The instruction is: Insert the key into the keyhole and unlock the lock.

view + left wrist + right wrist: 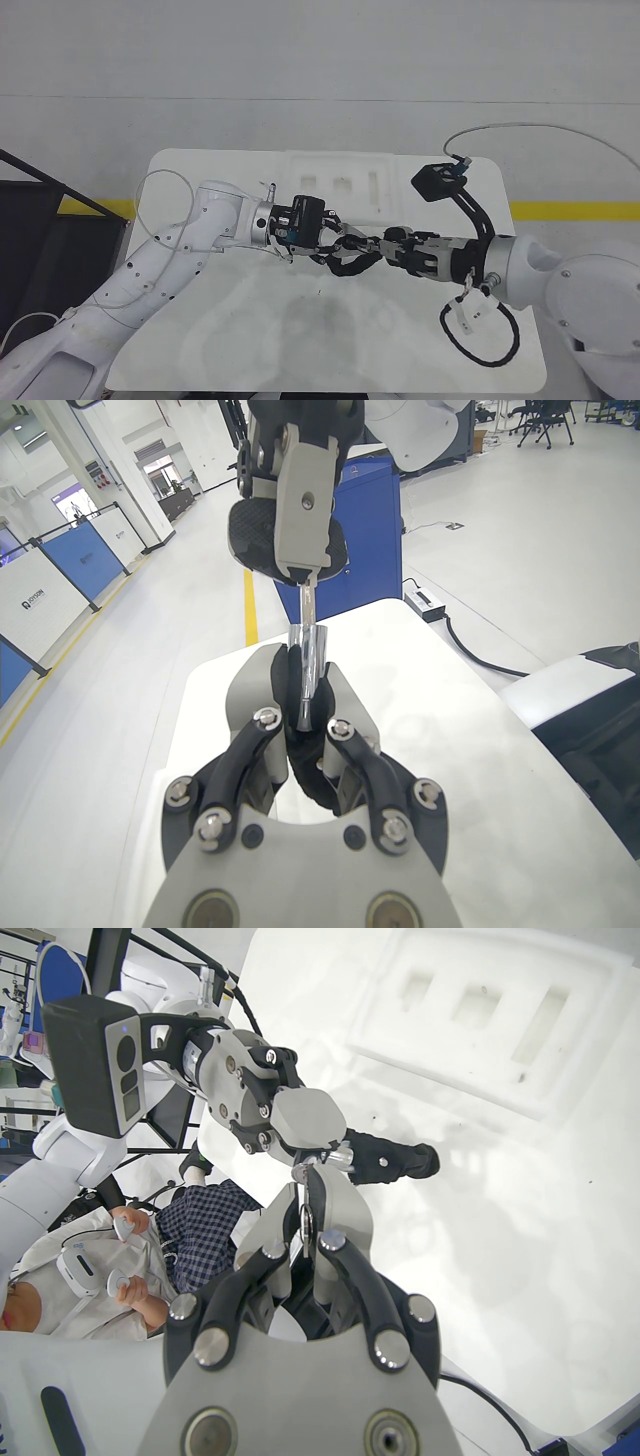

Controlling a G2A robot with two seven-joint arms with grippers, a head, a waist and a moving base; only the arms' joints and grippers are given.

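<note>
Here we are, dead centre of the top view: the two arms meet nose to nose above the white desk [250,340]. The left pincer [302,672], coming in from the lower left, is clamped on the lock [311,650], a shiny chrome cylinder squeezed between its black pads. The lock's end face points straight at the other arm.

From the right side of the frame comes the right pincer [307,1188]. It is closed tight on the key [306,1223], gripped by its head with the blade pointing forward. In the left wrist view the blade runs right up to the end face of the lock, so key and lock are touching and in line. How deep the blade sits cannot be told.

Both pieces are held up off the desk. A white foam tray [340,185] with rectangular recesses lies on the desk in the upper middle of the top view, apart from the pincers.
</note>
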